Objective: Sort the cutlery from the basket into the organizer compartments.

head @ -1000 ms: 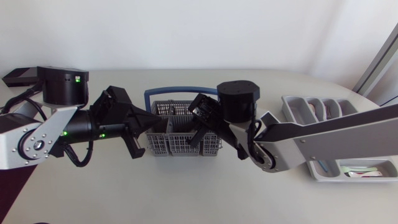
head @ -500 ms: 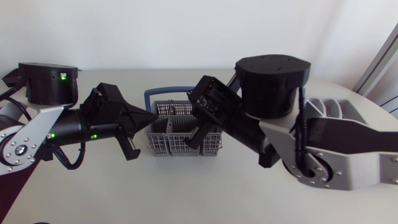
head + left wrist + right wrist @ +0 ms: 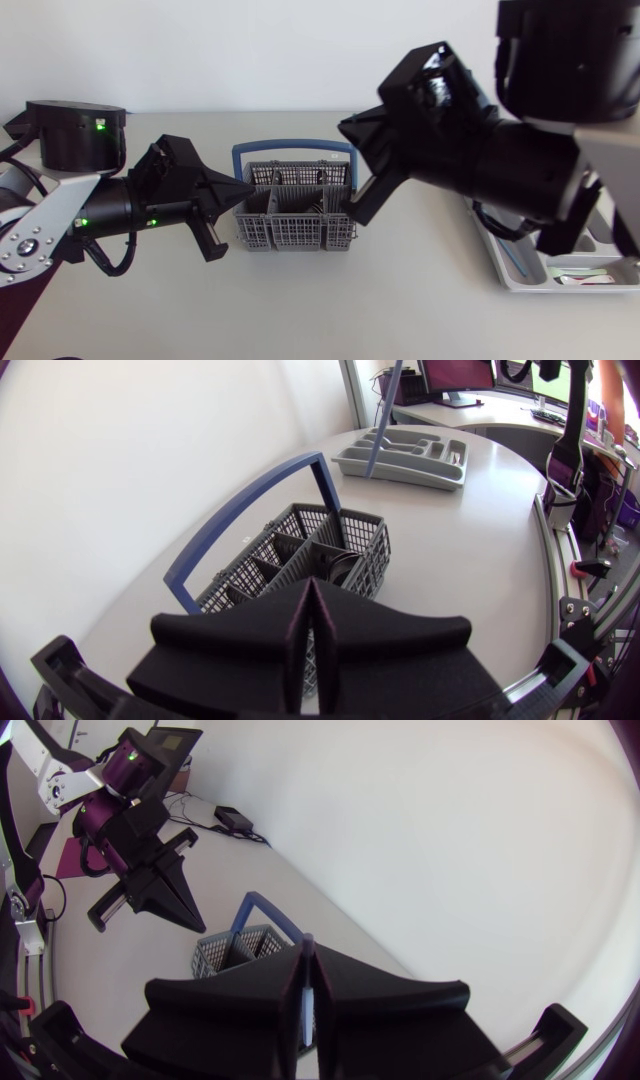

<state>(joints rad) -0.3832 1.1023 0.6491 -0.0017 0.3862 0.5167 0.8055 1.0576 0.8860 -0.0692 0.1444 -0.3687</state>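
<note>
Cutlery piece (image 3: 306,1010), slim with a pale blue handle, is pinched between the 2 wedge fingers of the right gripper (image 3: 305,960), which are pressed flat against it from both sides. Whether it is a fork, knife or spoon cannot be told. From the left wrist it (image 3: 383,415) shows as a thin blue shaft hanging nearly upright, a little tilted, in the air beyond the basket (image 3: 365,550) on the organizer's (image 3: 420,460) side.

From above, the right gripper (image 3: 360,203) is raised over the right end of the grey, blue-handled basket (image 3: 295,235), and its arm hides much of the organizer (image 3: 520,275) at the far right. The left gripper (image 3: 240,190) points over the basket's left wall, its tip in the air above the left compartment. Its 2 fingers are pressed together (image 3: 308,625) with nothing visible between them.

The piece is likely light, stiff and smooth. Held at 1 end only, it could swing or slide in the pinch, so a firm hold on the handle, with the long axis kept steady, suits it best. It probably needs to be laid lengthwise into 1 of the long compartments, lowered close before release so that it does not bounce out or land across a divider.
</note>
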